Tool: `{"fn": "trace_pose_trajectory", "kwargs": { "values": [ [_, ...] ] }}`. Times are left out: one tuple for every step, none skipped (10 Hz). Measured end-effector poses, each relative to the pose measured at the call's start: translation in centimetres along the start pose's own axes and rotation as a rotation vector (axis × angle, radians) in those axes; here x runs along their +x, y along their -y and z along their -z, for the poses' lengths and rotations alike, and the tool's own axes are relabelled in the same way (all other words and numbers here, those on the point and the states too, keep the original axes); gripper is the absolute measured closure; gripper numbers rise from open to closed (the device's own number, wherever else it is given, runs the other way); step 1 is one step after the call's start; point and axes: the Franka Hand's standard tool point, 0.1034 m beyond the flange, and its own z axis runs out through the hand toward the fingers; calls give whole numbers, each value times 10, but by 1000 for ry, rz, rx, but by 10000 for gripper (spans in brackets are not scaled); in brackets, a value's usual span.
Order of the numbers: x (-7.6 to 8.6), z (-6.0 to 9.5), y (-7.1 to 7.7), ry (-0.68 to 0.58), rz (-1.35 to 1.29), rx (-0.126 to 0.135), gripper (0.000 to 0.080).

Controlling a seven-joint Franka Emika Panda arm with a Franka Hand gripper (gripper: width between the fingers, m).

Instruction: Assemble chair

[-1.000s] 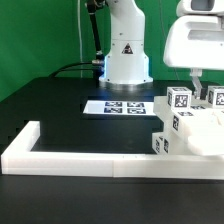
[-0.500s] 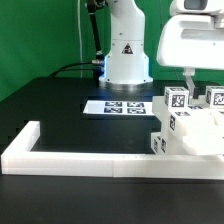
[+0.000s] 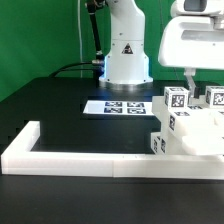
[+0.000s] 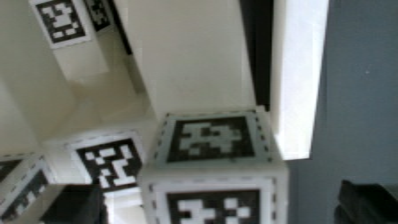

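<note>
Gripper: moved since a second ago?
Yes, slightly. Against the fixed marker board, the gripper has shifted a little toward the exterior view's left and sits over the chair parts, open.

Between the earliest exterior picture and now, the robot's white wrist housing (image 3: 196, 42) sits a little further toward the exterior view's left at about the same height, over the cluster of tagged white chair parts (image 3: 185, 125). The claw (image 3: 199, 81) hangs above those parts, one finger (image 3: 188, 80) just over the upright tagged block (image 3: 178, 99). That block shows marginally further toward the exterior view's left. Over the last half second nothing visibly shifts.
</note>
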Motion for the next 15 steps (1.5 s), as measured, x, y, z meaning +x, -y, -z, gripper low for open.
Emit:
{"fn": "trace_pose_trajectory", "kwargs": {
  "values": [
    [0, 0, -1, -2, -1, 0, 150],
    [0, 0, -2, -2, -2, -1, 277],
    [0, -1, -2, -1, -2, -1, 414],
    [0, -1, -2, -1, -3, -1, 414],
    [0, -1, -2, -1, -3, -1, 514],
    [0, -1, -2, -1, -4, -1, 514],
    [0, -1, -2, -1, -38, -1, 514],
    [0, -1, -2, -1, -43, -1, 514],
    [0, -1, -2, 0, -122, 0, 514],
    [1, -1, -3, 0, -233, -1, 514],
    [2, -2, -7, 2, -304, -6, 514],
    [3, -2, -9, 2, -387, -4, 514],
    [3, -2, -9, 5, -544, 4, 512],
    [3, -2, -8, 5, -636, 5, 512],
    [3, -2, -8, 3, -719, 10, 512]
  ]
}}
